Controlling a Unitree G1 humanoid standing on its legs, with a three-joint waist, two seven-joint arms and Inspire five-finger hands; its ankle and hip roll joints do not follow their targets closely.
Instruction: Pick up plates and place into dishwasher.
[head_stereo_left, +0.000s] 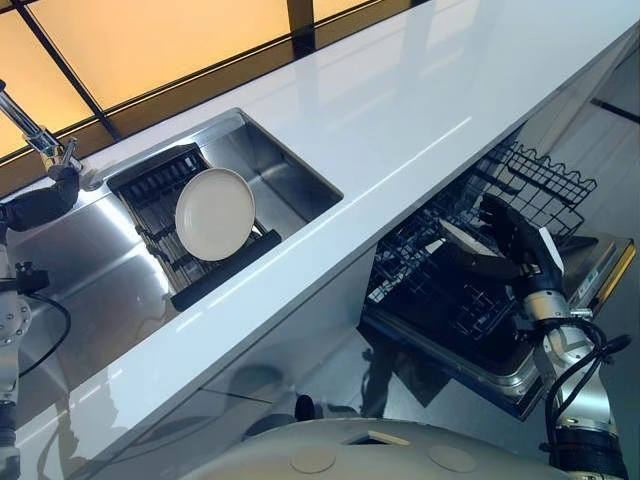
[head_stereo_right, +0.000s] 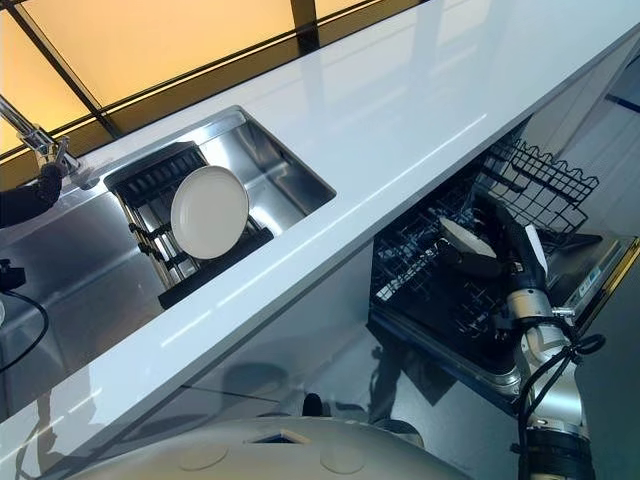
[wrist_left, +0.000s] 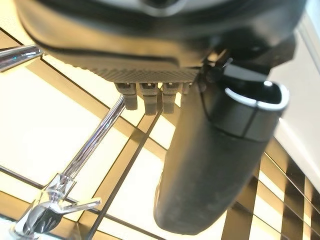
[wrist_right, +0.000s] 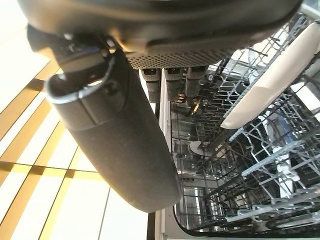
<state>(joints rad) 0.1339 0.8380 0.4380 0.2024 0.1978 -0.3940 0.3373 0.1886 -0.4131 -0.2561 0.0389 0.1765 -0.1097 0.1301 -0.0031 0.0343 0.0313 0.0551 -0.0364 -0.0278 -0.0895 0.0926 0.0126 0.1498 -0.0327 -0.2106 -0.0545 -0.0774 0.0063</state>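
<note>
Left eye view: one white plate (head_stereo_left: 214, 213) lies nearly flat on the dark drying rack (head_stereo_left: 160, 190) inside the steel sink (head_stereo_left: 290, 180). A second plate (head_stereo_right: 466, 238) is down in the wire basket (head_stereo_right: 545, 175) of the open dishwasher (head_stereo_left: 470, 330) under the white counter (head_stereo_left: 400, 110), tilted between the prongs. The right hand (head_stereo_left: 520, 240) sits right over that plate; in the right wrist view its fingers (wrist_right: 176, 82) run fairly straight beside the thumb, with the plate's rim (wrist_right: 270, 80) past them rather than wrapped by them, so I read the hand as relaxed and apart, not clamped on anything. The left hand (head_stereo_left: 45, 205) hangs near the tap (head_stereo_left: 35, 135) at the sink's far corner; in its own wrist view the fingers (wrist_left: 145, 95) look straight and hold nothing.

The plate in the sink is probably glazed ceramic: stiff, moderately heavy, slick, and likely to chip if it knocks the steel wall or the basket wires. The best hold looks to be the rim, thumb on one face and fingers on the other, then lifting straight up off the rack before swinging it across
</note>
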